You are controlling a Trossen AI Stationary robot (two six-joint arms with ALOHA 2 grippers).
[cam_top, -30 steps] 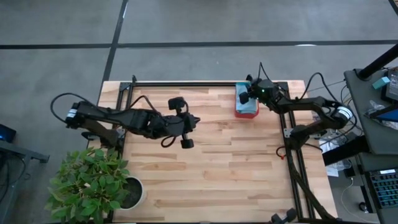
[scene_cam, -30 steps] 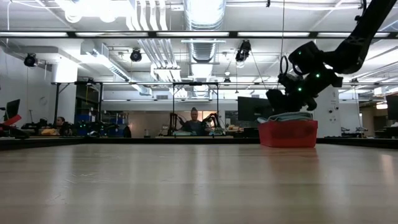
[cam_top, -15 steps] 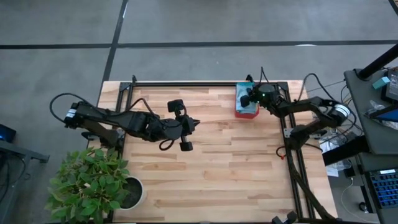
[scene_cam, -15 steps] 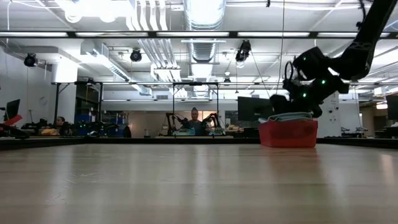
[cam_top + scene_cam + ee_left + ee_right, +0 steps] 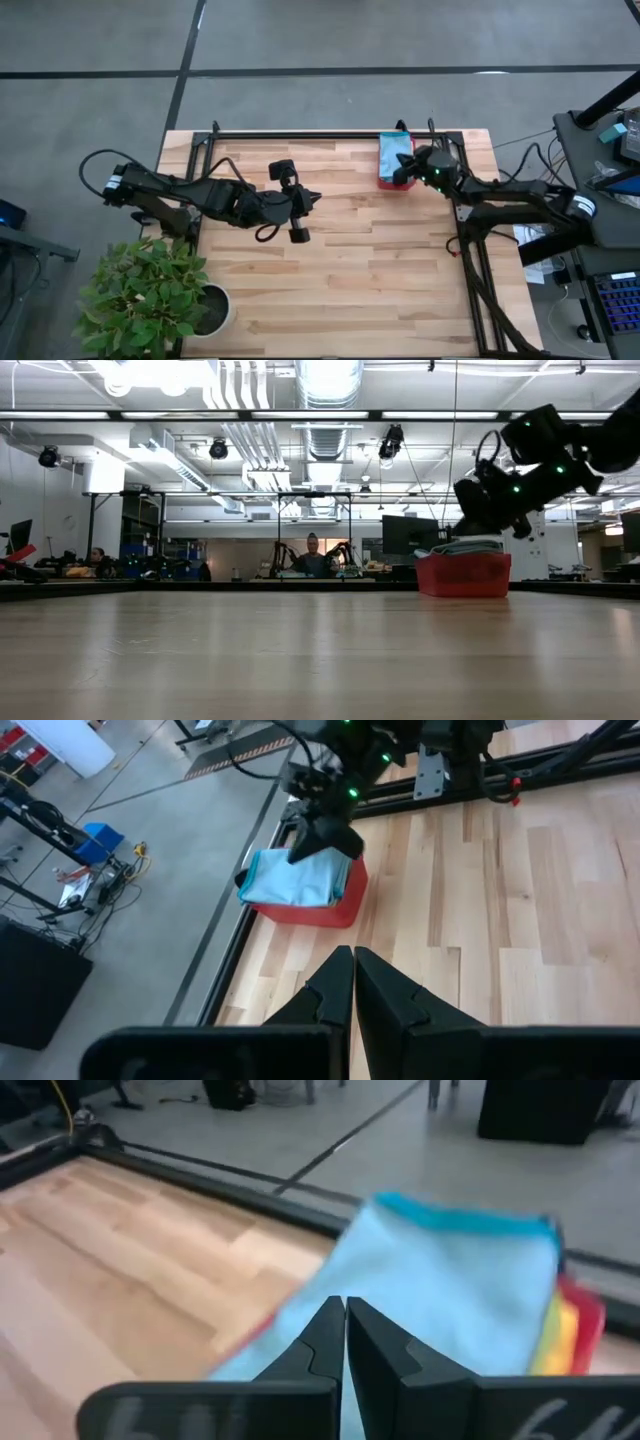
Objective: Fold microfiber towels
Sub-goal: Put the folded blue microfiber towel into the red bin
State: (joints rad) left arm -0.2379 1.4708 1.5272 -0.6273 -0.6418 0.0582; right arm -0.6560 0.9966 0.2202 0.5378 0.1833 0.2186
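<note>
The table (image 5: 340,260) is seen bare, the red tray (image 5: 396,178) stacked with microfiber towels (image 5: 396,155) lying just ahead of the right gripper (image 5: 405,168) (jaws pressed together, nothing pinched), while the left gripper (image 5: 316,198), likewise shut, is parked well apart.

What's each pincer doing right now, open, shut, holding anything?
Left pincer: shut, empty, over the bare table middle.
Right pincer: shut, empty, above the light blue towel in the red tray.

Overhead, table-level and 2 wrist cameras all share the red tray (image 5: 395,180).
</note>
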